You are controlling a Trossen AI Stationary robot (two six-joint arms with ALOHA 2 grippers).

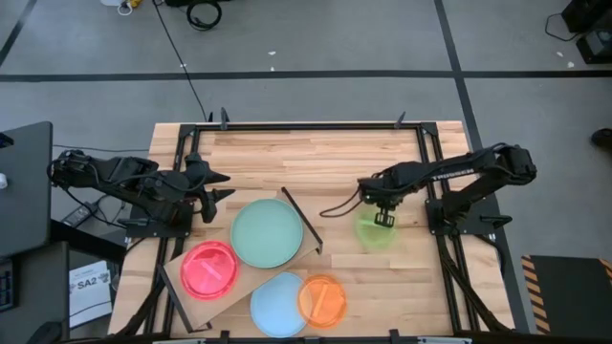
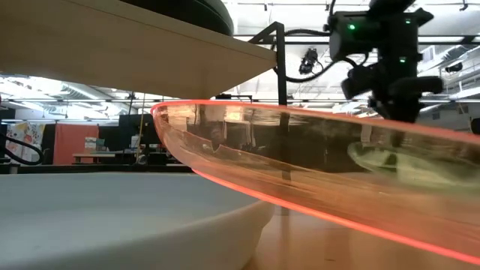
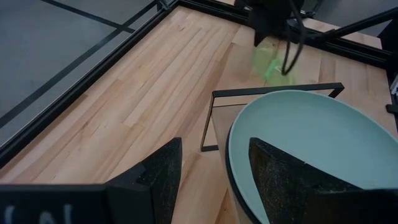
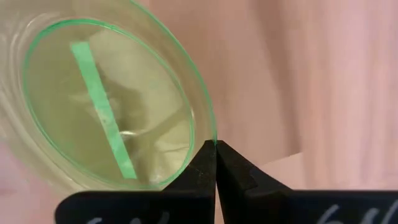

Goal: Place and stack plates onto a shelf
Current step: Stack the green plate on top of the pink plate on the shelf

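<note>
Right wrist view puts us closest: our right gripper [image 4: 215,144] is clenched on the rim of the neon-green plate [image 4: 106,106], the rest of which spreads away from the fingertips. We judge this the pickup of that plate. In the high view it hangs above the tabletop [image 1: 325,158] to the right of the shelf [image 1: 177,268], well apart from it. Next we must carry it, without letting the thin rim slip, left to the shelf, where the mint-green plate [image 1: 267,232] and pink plate [image 1: 209,269] lie. Farther off, our left gripper [image 1: 216,189] waits with fingers spread, empty, just beyond the mint-green plate.
</note>
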